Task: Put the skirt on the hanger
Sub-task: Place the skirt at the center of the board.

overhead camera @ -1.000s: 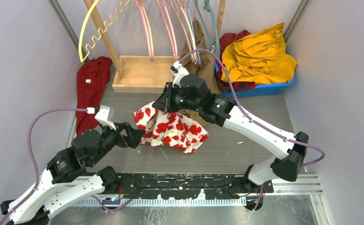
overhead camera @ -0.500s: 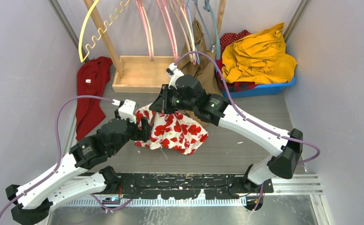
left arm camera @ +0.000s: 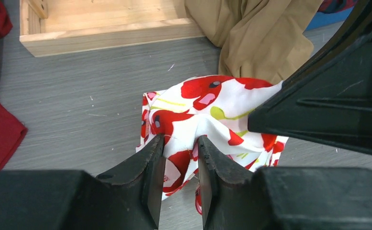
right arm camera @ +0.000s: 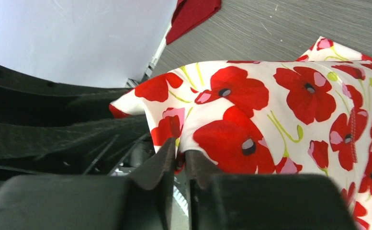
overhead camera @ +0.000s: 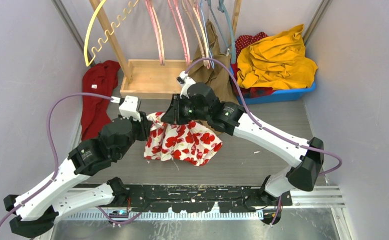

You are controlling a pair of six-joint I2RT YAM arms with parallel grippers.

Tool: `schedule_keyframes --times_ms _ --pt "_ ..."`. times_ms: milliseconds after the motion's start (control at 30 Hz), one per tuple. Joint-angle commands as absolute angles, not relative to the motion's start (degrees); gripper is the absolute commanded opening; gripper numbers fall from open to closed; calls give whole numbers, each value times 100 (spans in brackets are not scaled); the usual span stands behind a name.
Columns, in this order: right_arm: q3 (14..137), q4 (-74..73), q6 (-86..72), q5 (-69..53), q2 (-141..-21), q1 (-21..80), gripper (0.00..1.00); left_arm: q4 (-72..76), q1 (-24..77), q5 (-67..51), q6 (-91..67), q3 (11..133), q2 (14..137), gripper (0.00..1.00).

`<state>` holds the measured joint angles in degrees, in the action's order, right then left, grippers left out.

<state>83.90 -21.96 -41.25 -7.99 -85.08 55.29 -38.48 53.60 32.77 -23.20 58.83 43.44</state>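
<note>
Top view: one poppy-print skirt point(overhead camera: 184, 142) lay mid-table, on the near side of one wooden rack base point(overhead camera: 149, 80). Left wrist view: the left gripper point(left arm camera: 180, 143) clamped one skirt fold between its two fingers. Right wrist view: the right gripper point(right arm camera: 179, 155) pinched one skirt edge, fingers almost together.

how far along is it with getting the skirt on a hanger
Early. Done: the left gripper and right gripper each pinch a fold of the white skirt with red poppies. In hand: the skirt lies mostly bunched on the grey table. Left: the pink plastic hangers hang untouched on the wooden rack; the skirt is on none.
</note>
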Motion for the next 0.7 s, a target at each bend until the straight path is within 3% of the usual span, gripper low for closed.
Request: schedule_keyframes --times_ms 0,33,133,233,500,667 --pt "8199 -2098 -3984 -855 -8149 5549 21 -4028 5358 3292 -2455 6037 4403 31" --pt "8088 -2088 -3987 -821 -8116 5539 24 -4028 5357 3288 -2511 5985 4396 31" --pt "7786 -2157 -3983 -779 -8055 5542 47 -4012 5355 3300 -2646 5762 4410 31" --pt "7384 -2216 -4005 -683 -7912 5539 54 -3973 5359 3305 -2774 5568 4423 31" --pt "5673 -2661 -4052 341 -6926 5573 53 -4329 5348 3593 -3159 5471 4504 32" --pt "4743 -3042 -4388 1572 -6180 5566 50 -4564 5360 2978 -3393 5563 4808 49"
